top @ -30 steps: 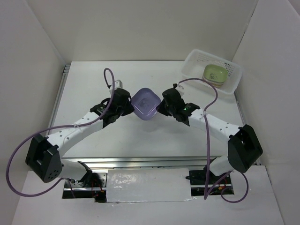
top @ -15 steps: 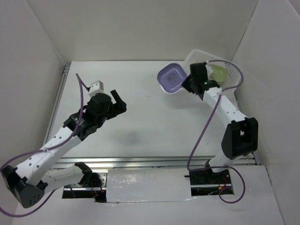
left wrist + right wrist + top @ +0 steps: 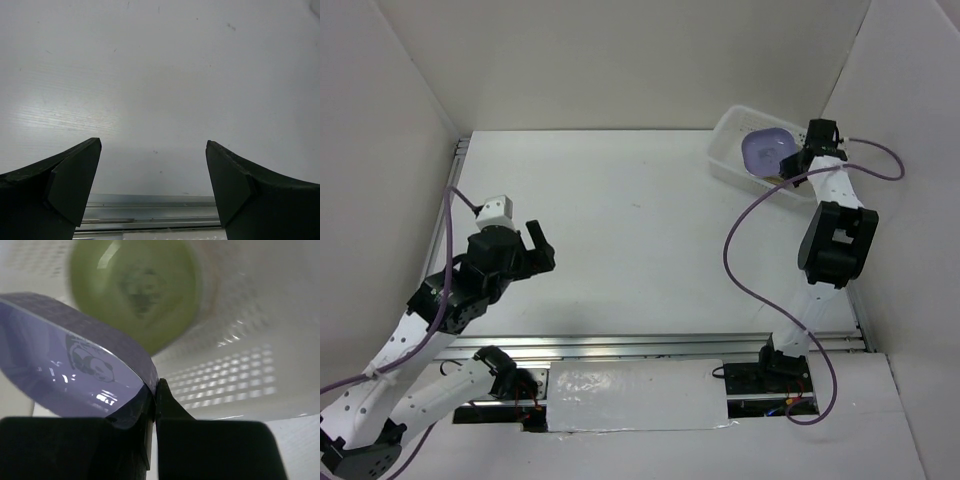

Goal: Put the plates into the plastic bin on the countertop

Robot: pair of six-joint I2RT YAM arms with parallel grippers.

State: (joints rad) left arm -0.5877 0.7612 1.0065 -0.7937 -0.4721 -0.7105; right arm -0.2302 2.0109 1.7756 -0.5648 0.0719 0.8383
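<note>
Swung rightward, the right gripper (image 3: 154,390) clamps the purple plate (image 3: 765,150) by its rim over the plastic bin (image 3: 732,128) at the far-right corner of the bench (image 3: 650,220), green plate (image 3: 135,285) directly beneath; left gripper (image 3: 152,167), spread empty, lies well away.

White arm links (image 3: 837,186), black joints (image 3: 835,245), purple cables (image 3: 728,248), dark wedge-shaped claw fingers (image 3: 70,185)

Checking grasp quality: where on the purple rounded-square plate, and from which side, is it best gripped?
Pinch the purple plate by its raised rim, edge-on from outside, as the right gripper does: the shallow wall is thin, one finger each side.
</note>
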